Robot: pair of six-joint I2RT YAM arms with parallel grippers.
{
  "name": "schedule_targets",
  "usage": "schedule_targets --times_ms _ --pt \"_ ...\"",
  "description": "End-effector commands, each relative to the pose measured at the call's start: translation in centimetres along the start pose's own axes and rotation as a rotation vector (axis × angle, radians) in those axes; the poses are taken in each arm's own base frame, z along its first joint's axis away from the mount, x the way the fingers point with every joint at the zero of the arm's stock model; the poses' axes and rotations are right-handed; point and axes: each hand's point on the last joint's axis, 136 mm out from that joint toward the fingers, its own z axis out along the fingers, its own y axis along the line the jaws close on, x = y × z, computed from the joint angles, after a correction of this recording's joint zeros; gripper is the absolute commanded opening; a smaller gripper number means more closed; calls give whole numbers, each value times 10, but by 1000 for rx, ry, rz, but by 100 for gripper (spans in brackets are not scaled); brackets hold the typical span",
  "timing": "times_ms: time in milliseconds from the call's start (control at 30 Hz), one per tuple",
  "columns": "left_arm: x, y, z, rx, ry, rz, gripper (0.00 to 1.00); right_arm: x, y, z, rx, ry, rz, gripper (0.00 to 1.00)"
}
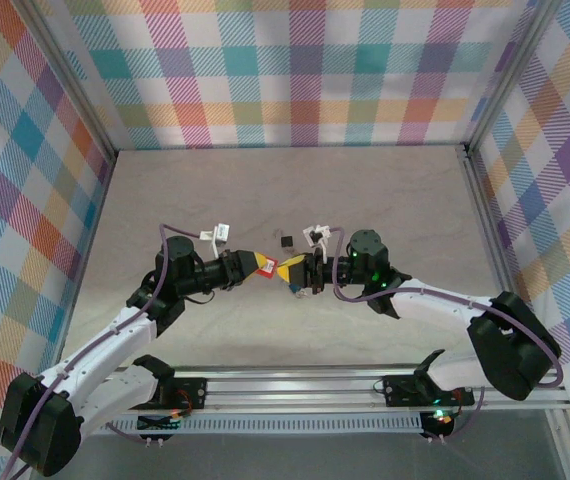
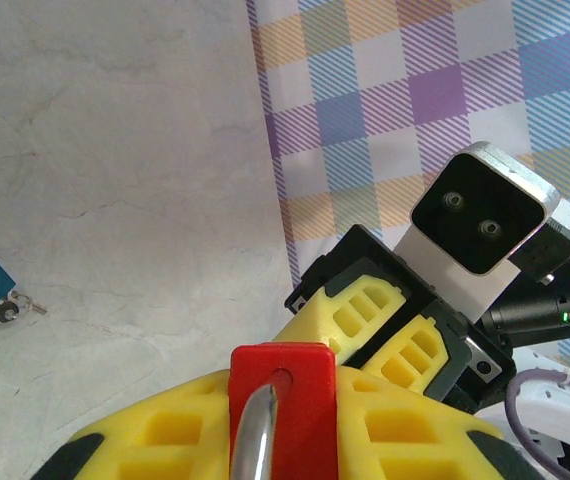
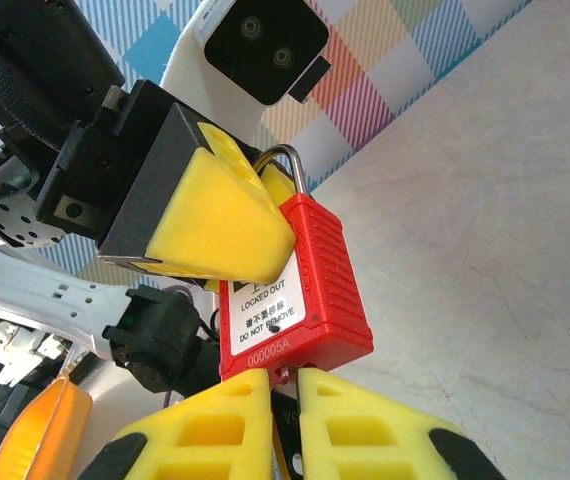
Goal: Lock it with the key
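The key (image 3: 283, 374) showed only as a small stub at the base of the red padlock (image 3: 303, 290), in the thin gap between the right gripper's fingers. Its blade was hidden, so its seating in the keyway could not be confirmed, and calling the stub the key is a judgement. The right gripper (image 3: 284, 388) had its fingers pressed nearly together on that stub, the tips right at the padlock's base. The padlock was held clear of the table (image 3: 485, 200), label toward the right wrist camera. Its long axis ran from one gripper to the other. The shackle (image 3: 287, 165) end sat in the left gripper (image 2: 283, 410), which was clamped across the upper body, and the keyhole end faced the right gripper. In the top view the two grippers met nose to nose near mid-table. The key thus lay in line with the padlock's axis and the right gripper's approach, and the right arm was the one on it. Assessment: the coming move calls for a roll of the right wrist about that shared axis, with the left bracing the body. Any tilt off axis could bind or bend the thin key.
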Motion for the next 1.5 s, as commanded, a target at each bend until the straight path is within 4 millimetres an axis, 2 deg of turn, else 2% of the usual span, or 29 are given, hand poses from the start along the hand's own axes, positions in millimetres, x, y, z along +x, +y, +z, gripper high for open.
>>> schedule_targets --times_ms 0,267,433,767,967,1067,1167,1300,1467 --pt "-8 -28 -7 100 -40 76 0 -1 -1 3 -15 2 52 13" --pt "-9 -30 -9 107 -50 79 0 -2 -1 3 -10 -10 54 24" --pt "-8 -29 -10 106 -50 80 0 -1 -1 3 -16 -8 59 26" --pt "-8 -31 -10 109 -43 86 0 0 0 4 -22 -7 73 13" --pt "-9 -34 -9 124 -46 85 0 3 0 5 -35 -2 94 9" --pt "-10 -35 -10 129 -54 83 0 5 1 7 -35 -1 94 13" --pt "-11 -36 -10 133 -59 83 0 6 1 6 -26 -6 95 28" --pt "-11 -33 -8 125 -55 83 0 4 3 3 -19 -10 99 38" --pt "-9 -23 -7 64 -43 87 0 1 6 -3 13 -8 112 42"
